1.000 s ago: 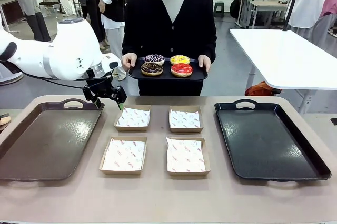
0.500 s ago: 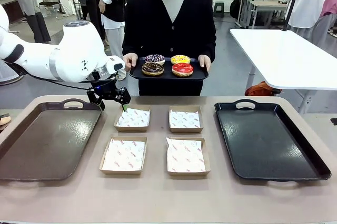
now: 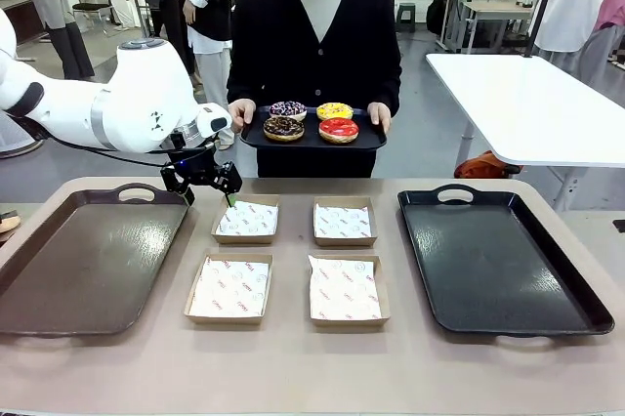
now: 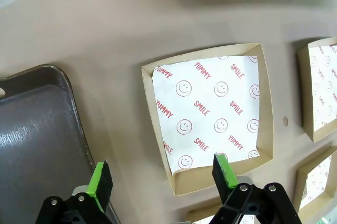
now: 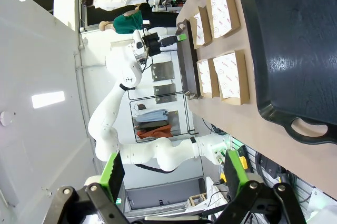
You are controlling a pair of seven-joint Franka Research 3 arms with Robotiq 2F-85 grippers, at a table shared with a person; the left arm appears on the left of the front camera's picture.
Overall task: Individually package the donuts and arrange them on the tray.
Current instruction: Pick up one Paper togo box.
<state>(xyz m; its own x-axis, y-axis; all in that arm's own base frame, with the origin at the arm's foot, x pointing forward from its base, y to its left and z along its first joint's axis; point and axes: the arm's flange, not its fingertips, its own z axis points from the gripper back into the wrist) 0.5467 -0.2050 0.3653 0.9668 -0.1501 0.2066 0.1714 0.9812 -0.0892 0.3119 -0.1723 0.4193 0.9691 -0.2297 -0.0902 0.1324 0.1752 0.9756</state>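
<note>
A person across the table holds a small black tray (image 3: 311,143) with both hands. On it lie the donuts: a purple-and-white topped one (image 3: 287,108), a yellow one (image 3: 334,110), a dark chocolate one (image 3: 283,127) and a red-glazed one (image 3: 338,129). My left gripper (image 3: 209,196) hangs open and empty above the table, between the brown tray's far corner and the far-left box (image 3: 246,220). From the left wrist, the same gripper (image 4: 163,179) stands over that paper-lined box (image 4: 210,111). My right gripper (image 5: 174,171) is open and empty, well away from the table.
Four paper-lined cardboard boxes sit mid-table, including the far-right (image 3: 344,222), near-left (image 3: 230,288) and near-right (image 3: 348,290). A large brown tray (image 3: 88,260) lies on the left and a large black tray (image 3: 498,260) on the right. A white table (image 3: 527,94) stands behind.
My left arm has shifted slightly right and its gripper has dropped a little toward the far-left box. Over the last half second nothing moved.
</note>
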